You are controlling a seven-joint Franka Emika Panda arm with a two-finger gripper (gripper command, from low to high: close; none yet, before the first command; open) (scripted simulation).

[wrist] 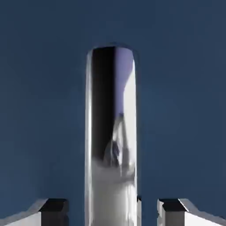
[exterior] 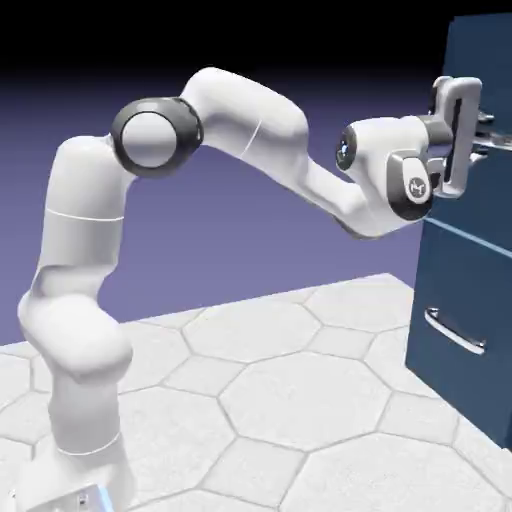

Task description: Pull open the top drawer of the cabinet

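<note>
Plainly, we risked an empty pull: the gripper's fingertips (wrist: 113, 212) stood apart at seven and five o'clock in the hand view, astride the silver bar handle (wrist: 110, 132), blue showing either side, so we saw no pinch; an off-centre close could have skewed or slipped the bar

In the exterior view, we had open air between the bent arm (exterior: 270, 120) and the cabinet (exterior: 478, 50) for backing toward nine o'clock, though lowering could have caught the lower handle (exterior: 455, 333) at four o'clock; at two o'clock, we found the top drawer (exterior: 490, 205), its edges partly hidden by the hand
</note>
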